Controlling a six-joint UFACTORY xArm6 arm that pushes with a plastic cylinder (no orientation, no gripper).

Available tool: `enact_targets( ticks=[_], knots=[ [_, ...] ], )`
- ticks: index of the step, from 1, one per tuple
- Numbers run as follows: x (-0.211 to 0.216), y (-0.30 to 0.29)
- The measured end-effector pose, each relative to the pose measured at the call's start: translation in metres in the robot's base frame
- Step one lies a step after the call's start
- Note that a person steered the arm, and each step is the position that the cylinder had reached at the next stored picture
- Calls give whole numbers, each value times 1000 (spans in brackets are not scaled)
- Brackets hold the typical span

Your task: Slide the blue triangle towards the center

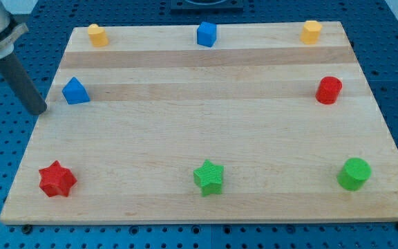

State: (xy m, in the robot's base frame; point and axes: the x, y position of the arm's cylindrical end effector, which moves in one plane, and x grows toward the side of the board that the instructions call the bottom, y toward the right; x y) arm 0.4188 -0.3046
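The blue triangle [75, 91] lies near the left edge of the wooden board [206, 138], in the upper left part. My tip [39, 111] is at the board's left edge, just left of and slightly below the blue triangle, apart from it by a small gap. The rod rises up and to the left out of the view's top left corner.
A blue cube [206, 34] sits at top centre. Yellow blocks sit at top left [98, 34] and top right [311, 32]. A red cylinder [329, 90] is at the right, a green cylinder [354, 173] bottom right, a green star [209, 177] bottom centre, a red star [57, 180] bottom left.
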Motion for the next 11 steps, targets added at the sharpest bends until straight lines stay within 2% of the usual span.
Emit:
enact_targets(
  ticks=[1, 3, 11],
  knots=[
    [-33, 0],
    [-32, 26],
    [-34, 215]
  ],
)
